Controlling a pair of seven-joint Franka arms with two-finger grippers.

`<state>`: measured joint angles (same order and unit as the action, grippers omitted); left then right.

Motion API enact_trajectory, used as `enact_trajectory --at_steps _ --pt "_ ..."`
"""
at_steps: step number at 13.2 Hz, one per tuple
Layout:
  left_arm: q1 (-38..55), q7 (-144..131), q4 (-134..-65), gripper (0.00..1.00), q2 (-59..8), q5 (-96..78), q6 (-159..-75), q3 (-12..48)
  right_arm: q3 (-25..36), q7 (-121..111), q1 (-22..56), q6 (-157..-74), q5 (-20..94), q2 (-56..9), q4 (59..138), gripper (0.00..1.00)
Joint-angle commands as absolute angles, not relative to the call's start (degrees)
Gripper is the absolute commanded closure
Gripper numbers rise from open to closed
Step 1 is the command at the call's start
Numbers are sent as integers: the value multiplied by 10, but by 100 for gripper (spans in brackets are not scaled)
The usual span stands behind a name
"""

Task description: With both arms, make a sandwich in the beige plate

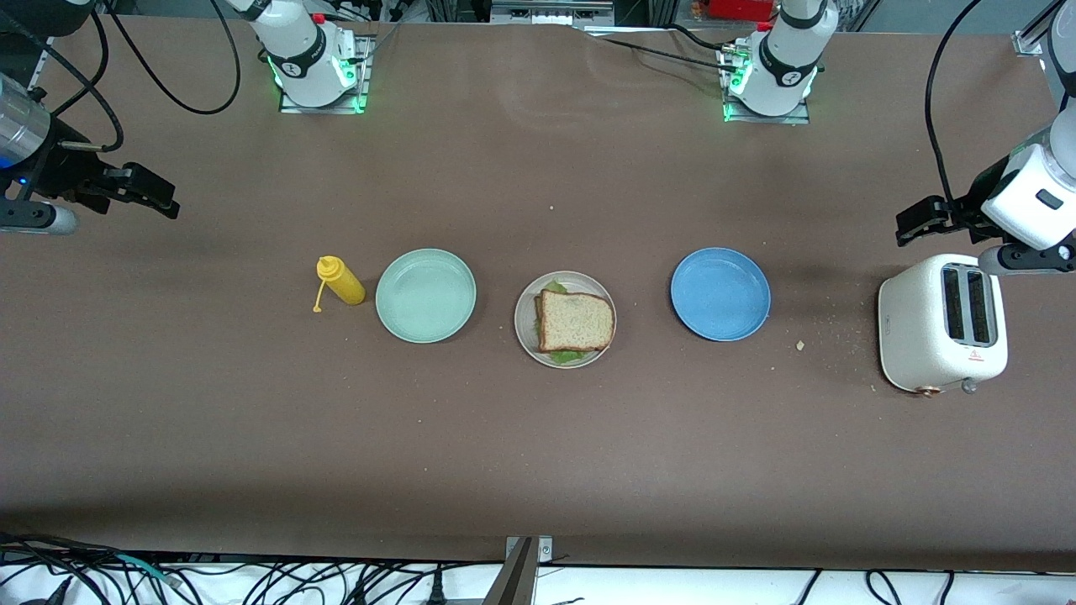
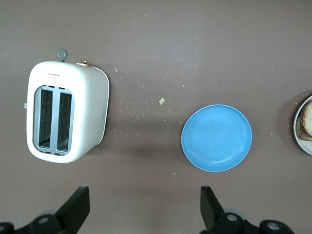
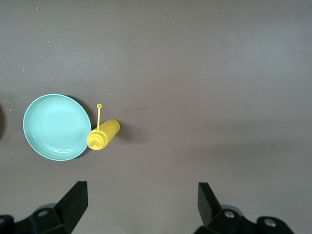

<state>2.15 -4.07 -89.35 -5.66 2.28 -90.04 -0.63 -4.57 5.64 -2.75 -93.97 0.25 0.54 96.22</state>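
Front view showed the brown worktop [image 1: 538,454] with the assembled sandwich [image 1: 575,322] of speckled bread and green lettuce on the round beige plate [image 1: 523,323], between the mint and blue plates. Left pincer [image 2: 144,207] over the white toaster's end and right pincer [image 3: 141,204] over the other end gaped wide, empty; best they waited clear.

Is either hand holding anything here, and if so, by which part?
Nothing is held. The left hand is open over the table by the toaster; the right hand is open over bare table.

sandwich [image 1: 575,322] on plate [image 1: 524,328] (between two plates)
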Motion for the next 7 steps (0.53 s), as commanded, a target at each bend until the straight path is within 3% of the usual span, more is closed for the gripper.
enact_trajectory --at_steps 1,5,7 --pt "21 -43 -887 0 -58 43 -901 -4 -47 48 -33 -942 9 14 972 0" --pt "22 -23 -887 0 -59 44 -899 -4 -47 47 -33 -942 11 14 972 0" --pt "19 131 -887 0 -59 44 -896 -6 -47 47 -33 -942 12 14 972 0"
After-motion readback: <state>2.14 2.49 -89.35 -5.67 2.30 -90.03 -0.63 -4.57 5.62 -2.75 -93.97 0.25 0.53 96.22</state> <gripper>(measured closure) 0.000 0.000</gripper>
